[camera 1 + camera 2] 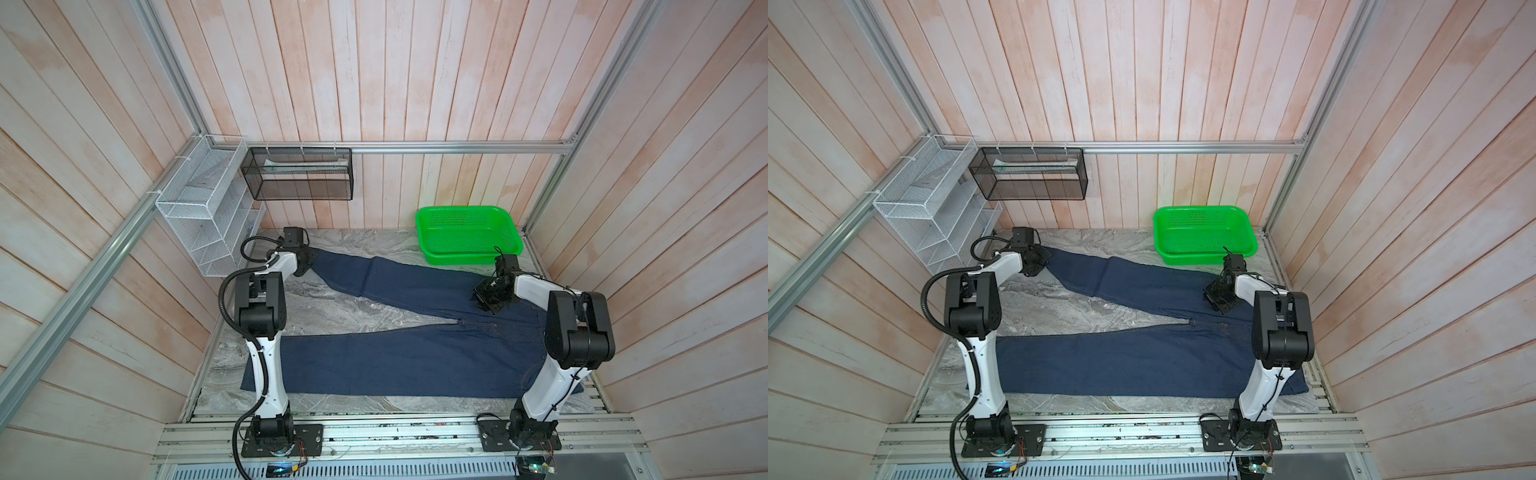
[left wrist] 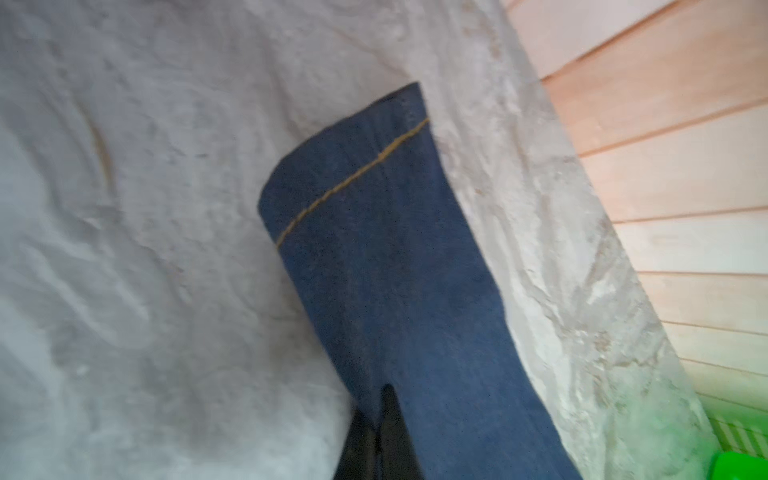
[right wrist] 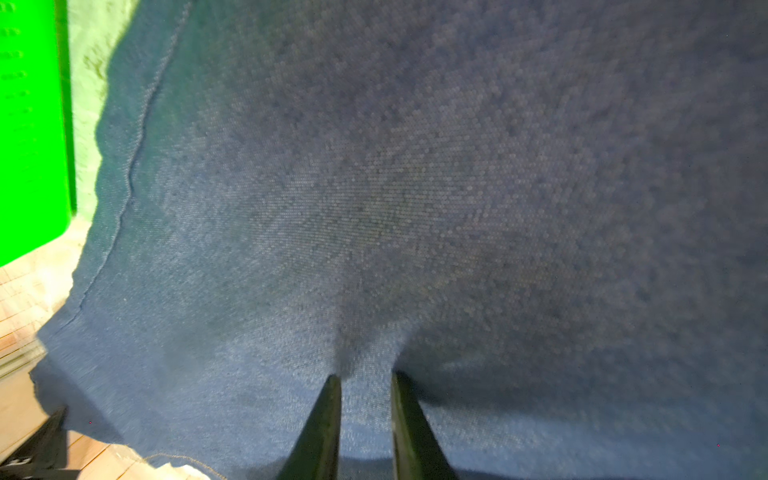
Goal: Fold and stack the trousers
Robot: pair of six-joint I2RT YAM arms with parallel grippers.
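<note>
Picture the table as a clock face seen from above, with twelve o'clock at the far wall. The trousers (image 1: 395, 365) lie flat on the marbled table (image 1: 332, 307). The waist is at about four o'clock. One leg runs to eight o'clock and the other angles off to ten.

Your left gripper (image 1: 305, 266) sits at the hem of the far leg, at ten o'clock. In the left wrist view its fingers (image 2: 392, 424) are pressed together on the edge of the denim.

Your right gripper (image 1: 488, 301) rests on the upper thigh of that same leg, at two o'clock. Its fingers (image 3: 324, 415) stand narrowly apart, and a small ridge of cloth appears pinched between them.

Expect the denim to be heavy for cloth, fairly stiff, rough rather than slippery, and not fragile. It will sag and drag on the table when lifted. Take hold at the hem and at the waistband or outer seam, where the layers are thick, and catch both layers.

A green basket (image 1: 473, 259) at one o'clock looks empty. A black mesh bin (image 1: 299, 189) on the wall at eleven o'clock holds something pale and flat that you cannot identify. The contents of the white wire rack (image 1: 195, 208) at ten o'clock cannot be made out.
</note>
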